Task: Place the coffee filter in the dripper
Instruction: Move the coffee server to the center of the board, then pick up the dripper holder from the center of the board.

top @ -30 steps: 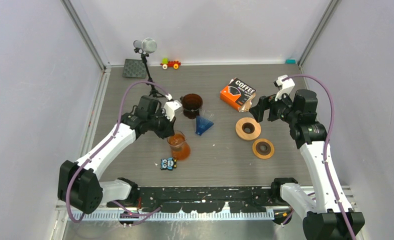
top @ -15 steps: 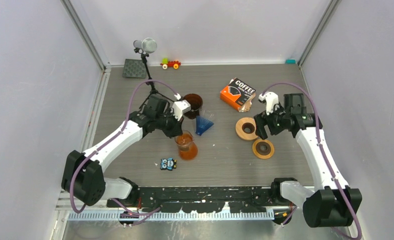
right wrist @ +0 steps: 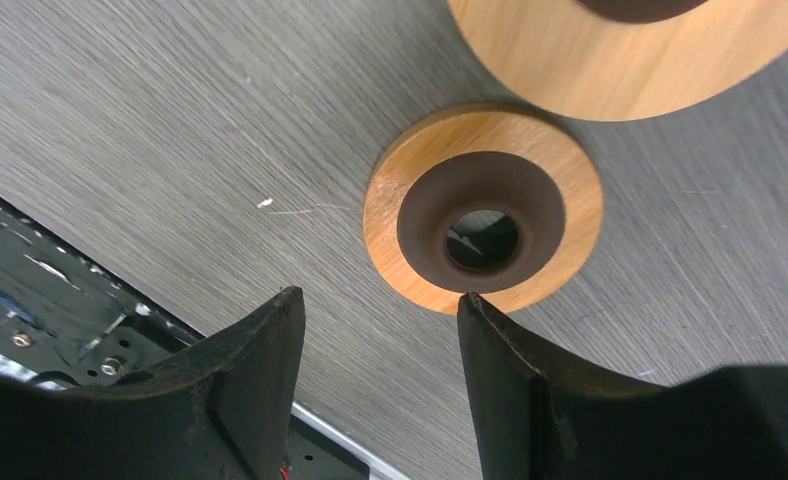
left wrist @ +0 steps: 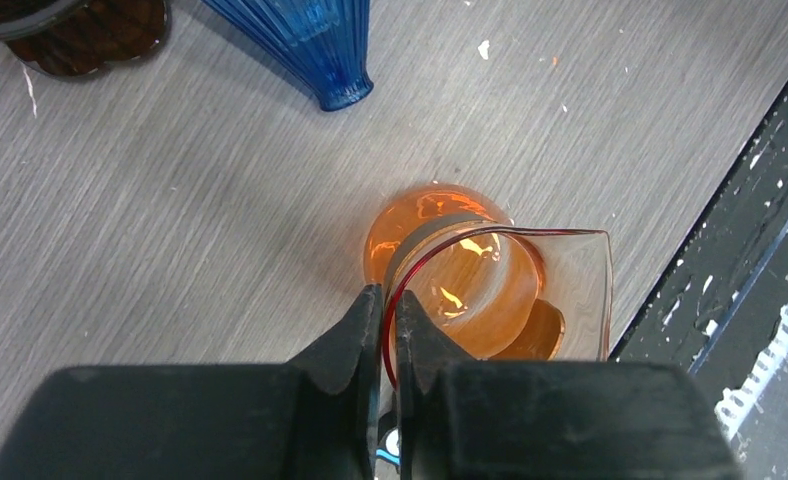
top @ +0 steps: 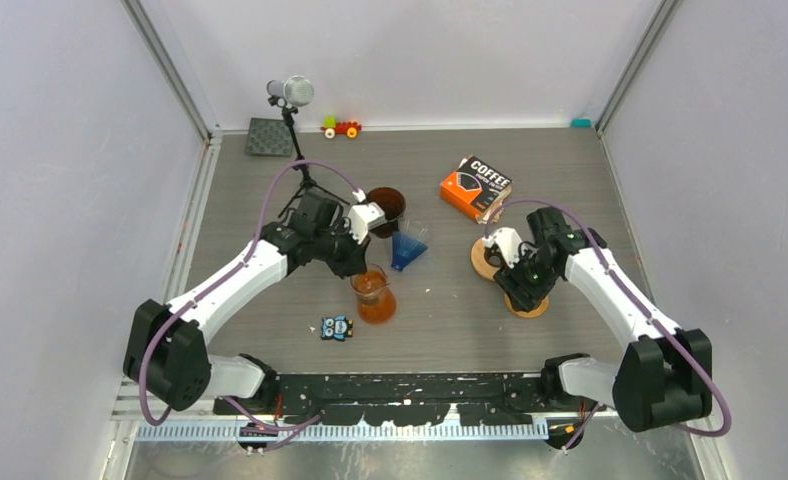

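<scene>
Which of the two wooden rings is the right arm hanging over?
The smaller ring: the open right end effector hangs above it, while the larger ring lies just beyond, farther back.

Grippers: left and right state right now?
Left gripper: closed on the orange carafe rim.
Right gripper: open, empty, by the small wooden ring.

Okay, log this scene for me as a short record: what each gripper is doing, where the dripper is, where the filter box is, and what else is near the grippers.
left gripper: shut, pinching the rim of the orange glass carafe
right gripper: open, over the small wooden ring, holding nothing
blue dripper: on the table beyond the carafe, not touching it
coffee filter box: back right, no gripper on it
loose filter: none visible
nearby: large wooden ring, dark brown cup
</scene>
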`<state>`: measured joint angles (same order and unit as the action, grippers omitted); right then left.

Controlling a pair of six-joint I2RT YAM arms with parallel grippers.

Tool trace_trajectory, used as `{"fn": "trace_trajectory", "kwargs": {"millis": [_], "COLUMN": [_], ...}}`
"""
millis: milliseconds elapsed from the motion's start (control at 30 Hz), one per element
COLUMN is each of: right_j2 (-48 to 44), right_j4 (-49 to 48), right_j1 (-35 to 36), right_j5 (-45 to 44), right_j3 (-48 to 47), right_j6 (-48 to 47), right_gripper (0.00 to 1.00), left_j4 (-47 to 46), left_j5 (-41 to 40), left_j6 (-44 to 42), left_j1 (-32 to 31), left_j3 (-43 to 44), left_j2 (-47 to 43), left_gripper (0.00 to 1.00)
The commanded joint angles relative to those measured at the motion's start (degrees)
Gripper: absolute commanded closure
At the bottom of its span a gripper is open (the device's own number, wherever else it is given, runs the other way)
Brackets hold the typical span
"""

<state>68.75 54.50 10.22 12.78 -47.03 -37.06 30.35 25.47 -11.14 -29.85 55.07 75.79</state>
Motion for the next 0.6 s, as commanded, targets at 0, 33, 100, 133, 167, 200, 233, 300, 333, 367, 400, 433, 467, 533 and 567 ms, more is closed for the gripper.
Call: {"fn": "trace_trajectory", "kwargs": {"millis": [0, 33, 100, 133, 167, 200, 233, 300, 333, 367, 400, 433, 467, 533, 567], "right_j2": [2.5, 3.5, 5.3, 6.2, 7.0, 7.7, 8.3, 9.5, 10.0, 10.6, 11.4, 12.0, 12.7, 13.7, 14.2], "right_j4": [-3.4, -3.8, -4.7, -4.8, -5.2, -5.4, -5.7, -5.7, -5.8, -5.8, -5.9, -6.0, -6.1, -5.9, -5.8], "right_j1": [0.7, 0.7, 0.7, 0.7, 0.7, 0.8, 0.8, 0.8, 0.8, 0.8, 0.8, 0.8, 0.8, 0.8, 0.8], "right_j5": [-3.5, -3.5, -3.5, -3.5, -3.4, -3.4, -3.3, -3.0, -3.0, -2.9, -3.0, -3.0, -2.9, -2.5, -2.1], "right_j3": [1.1, 1.0, 0.8, 0.5, 0.3, 0.1, -0.1, -0.6, -0.8, -0.9, -0.9, -0.8, -0.8, -0.8, -0.8], "right_j6": [-1.6, -1.7, -1.7, -1.8, -2.0, -2.0, -2.0, -2.3, -2.3, -2.5, -2.6, -2.8, -3.0, -3.3, -3.5], "right_gripper": [0.41, 0.42, 0.44, 0.45, 0.46, 0.46, 0.47, 0.48, 0.48, 0.49, 0.5, 0.51, 0.52, 0.56, 0.57], "left_j4": [0.5, 0.5, 0.4, 0.3, 0.2, 0.1, -0.1, -0.4, -0.5, -0.6, -0.7, -0.7, -0.8, -0.8, -0.8], "left_j5": [1.2, 1.2, 1.2, 1.4, 1.6, 1.7, 1.8, 1.7, 1.5, 1.3, 1.0, 0.5, 0.1, -0.8, -1.2], "left_j6": [-0.8, -0.8, -0.8, -0.8, -0.8, -0.9, -0.9, -1.1, -1.2, -1.3, -1.5, -1.7, -1.9, -2.5, -2.8], "left_j1": [-0.4, -0.4, -0.4, -0.4, -0.4, -0.4, -0.4, -0.4, -0.4, -0.4, -0.4, -0.4, -0.4, -0.4, -0.4], "left_j3": [1.6, 1.6, 1.9, 1.8, 1.9, 1.9, 1.8, 1.6, 1.6, 1.5, 1.4, 1.3, 1.3, 1.2, 1.2], "left_j2": [-2.9, -3.2, -3.7, -4.0, -4.3, -4.6, -4.9, -5.5, -5.9, -6.2, -6.6, -7.0, -7.6, -8.6, -9.1], "left_gripper": [0.83, 0.78, 0.71, 0.67, 0.64, 0.6, 0.57, 0.51, 0.48, 0.45, 0.43, 0.41, 0.4, 0.38, 0.37]}}
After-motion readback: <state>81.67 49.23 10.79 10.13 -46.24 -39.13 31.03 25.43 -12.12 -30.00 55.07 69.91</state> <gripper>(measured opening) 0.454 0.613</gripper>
